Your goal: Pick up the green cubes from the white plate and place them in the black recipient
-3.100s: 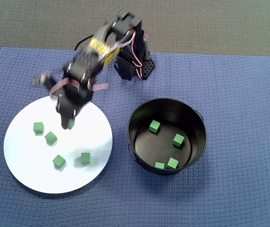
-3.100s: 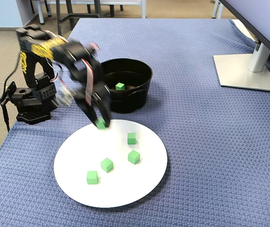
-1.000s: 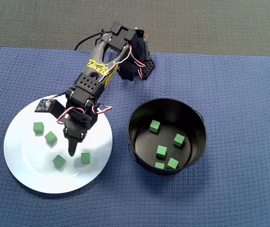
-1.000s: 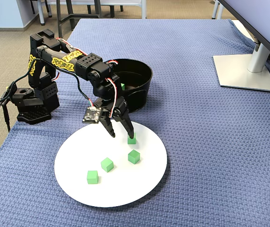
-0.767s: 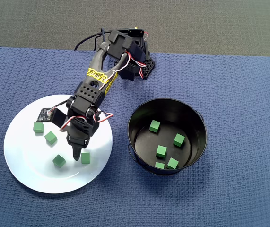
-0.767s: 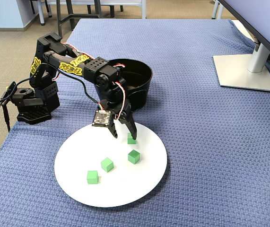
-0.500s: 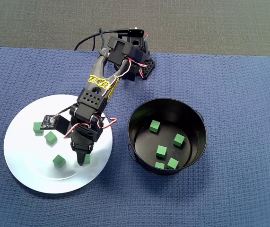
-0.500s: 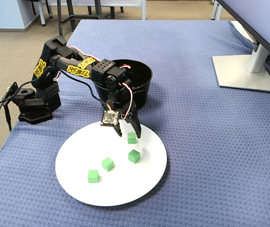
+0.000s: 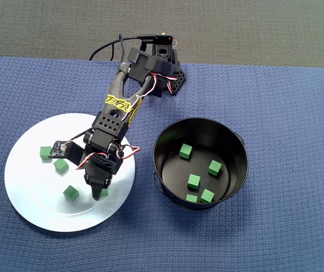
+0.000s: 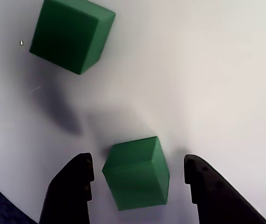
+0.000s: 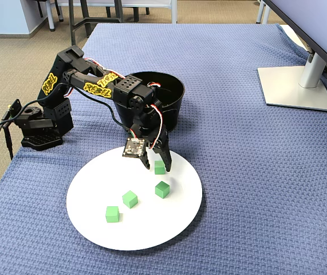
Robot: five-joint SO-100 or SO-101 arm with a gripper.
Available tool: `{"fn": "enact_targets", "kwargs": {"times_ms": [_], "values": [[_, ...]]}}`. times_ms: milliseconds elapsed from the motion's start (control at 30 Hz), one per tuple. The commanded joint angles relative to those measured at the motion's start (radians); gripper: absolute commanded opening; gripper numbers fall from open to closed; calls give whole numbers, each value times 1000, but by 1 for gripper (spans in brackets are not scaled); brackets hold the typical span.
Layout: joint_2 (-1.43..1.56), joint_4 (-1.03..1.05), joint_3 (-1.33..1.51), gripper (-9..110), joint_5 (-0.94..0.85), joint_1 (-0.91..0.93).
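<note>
- In the overhead view the plate (image 9: pixel 31 198) lies left of the pot (image 9: pixel 235 148), close by but apart.
- My gripper (image 10: pixel 137 179) straddles one cube (image 10: pixel 137 173) on the plate, a finger on each side.
- Three more cubes (image 9: pixel 70 192) lie left of it.
- Five cubes (image 9: pixel 193 182) sit in the pot.

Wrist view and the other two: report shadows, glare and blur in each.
Wrist view: sharp; the gripper casts soft grey shadows on the white plate above the straddled green cube. Overhead view: evenly lit, no motion blur, faint sheen on the black pot wall. Fixed view: crisp, short shadows beside the cubes, no glare on the plate.
</note>
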Motion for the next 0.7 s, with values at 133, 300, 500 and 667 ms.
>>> {"fn": "enact_targets", "kwargs": {"times_ms": [133,300,500,667], "values": [[5,-28,-77,14,11,-11],[14,-29,-63,10,11,-12],[11,-31,-57,8,-2,-15],[8,-32,-52,6,-12,-18]]}}
